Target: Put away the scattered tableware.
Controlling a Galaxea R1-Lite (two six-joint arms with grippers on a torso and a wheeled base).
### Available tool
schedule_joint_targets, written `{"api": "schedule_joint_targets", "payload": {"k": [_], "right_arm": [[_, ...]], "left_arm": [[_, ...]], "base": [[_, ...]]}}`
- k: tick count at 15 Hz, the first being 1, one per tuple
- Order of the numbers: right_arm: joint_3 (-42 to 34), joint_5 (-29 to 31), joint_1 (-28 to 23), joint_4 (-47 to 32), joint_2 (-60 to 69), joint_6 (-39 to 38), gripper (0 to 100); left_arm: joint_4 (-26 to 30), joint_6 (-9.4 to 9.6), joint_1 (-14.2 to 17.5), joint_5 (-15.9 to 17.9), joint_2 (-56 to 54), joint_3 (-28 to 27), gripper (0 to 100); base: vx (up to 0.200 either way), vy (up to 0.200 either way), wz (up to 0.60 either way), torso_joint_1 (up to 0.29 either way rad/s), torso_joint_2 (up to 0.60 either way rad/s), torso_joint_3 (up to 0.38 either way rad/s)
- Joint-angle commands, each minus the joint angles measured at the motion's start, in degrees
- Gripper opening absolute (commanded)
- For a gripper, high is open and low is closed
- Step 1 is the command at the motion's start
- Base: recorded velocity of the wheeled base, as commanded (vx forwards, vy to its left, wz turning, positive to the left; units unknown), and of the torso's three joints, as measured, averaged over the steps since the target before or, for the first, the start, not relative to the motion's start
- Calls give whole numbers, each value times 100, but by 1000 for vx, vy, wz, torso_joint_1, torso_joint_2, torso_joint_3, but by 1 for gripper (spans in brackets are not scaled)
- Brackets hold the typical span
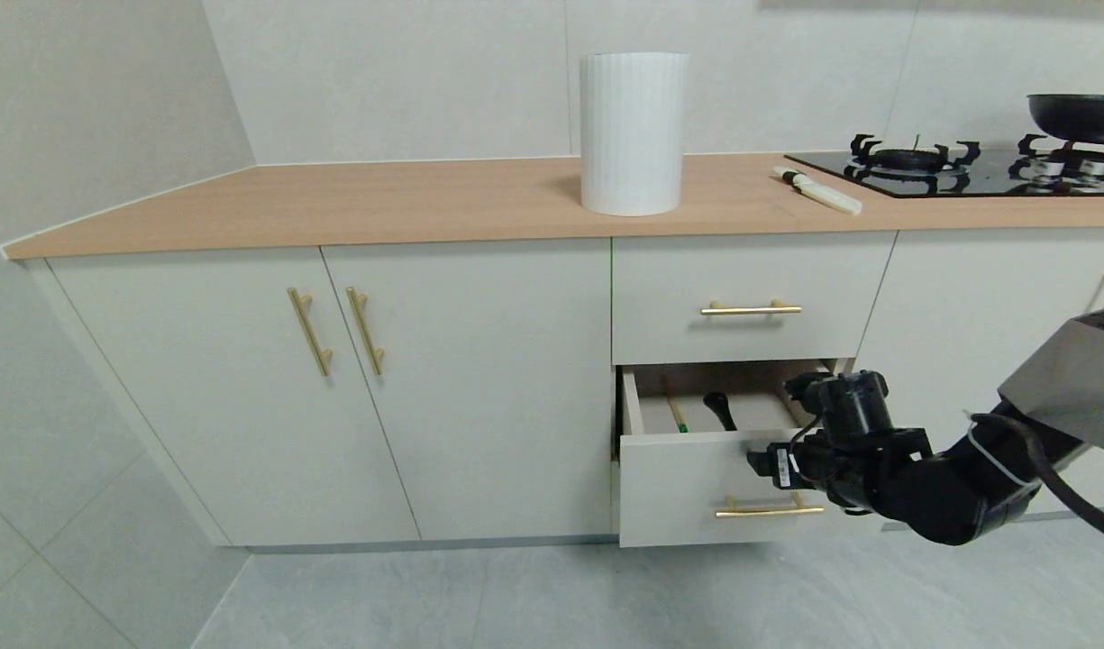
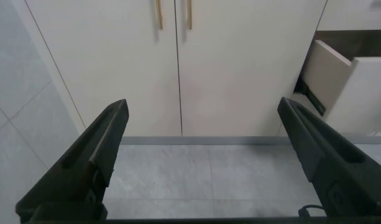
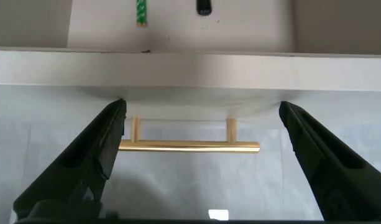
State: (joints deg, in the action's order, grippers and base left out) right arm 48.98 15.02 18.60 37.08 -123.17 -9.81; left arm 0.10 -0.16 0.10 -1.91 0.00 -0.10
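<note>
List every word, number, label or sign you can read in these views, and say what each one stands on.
No text can be read anywhere.
On the black right gripper, a small white sticker: print too small to read.
In the open white drawer, a green-banded pale stick: any marking too blurred to read.

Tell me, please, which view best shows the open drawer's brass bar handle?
The right wrist view: the brass bar handle sits whole and close before the open right end effector. The head view shows it farther off, beneath that end effector. The left wrist view catches the white drawer's side.
</note>
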Motion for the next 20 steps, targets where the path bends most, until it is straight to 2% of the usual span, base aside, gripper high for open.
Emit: {"api": "schedule_joint_targets", "payload": {"k": [1, 11, 20], "right_arm": [[410, -17, -85, -8, -339, 32, 100], [2036, -131, -164, -52, -1314, 243, 100], [2625, -113, -436, 115, -1833, 146, 100]], "left_arm": [[-1, -2, -1, -2, 0, 1, 100], [-1, -2, -1, -11, 9, 1, 100], [-1, -2, -1, -2, 9, 1, 100]], "base": [[0, 0, 0, 0, 0, 0], [0, 0, 0, 0, 0, 0], [0, 0, 0, 0, 0, 0]]}}
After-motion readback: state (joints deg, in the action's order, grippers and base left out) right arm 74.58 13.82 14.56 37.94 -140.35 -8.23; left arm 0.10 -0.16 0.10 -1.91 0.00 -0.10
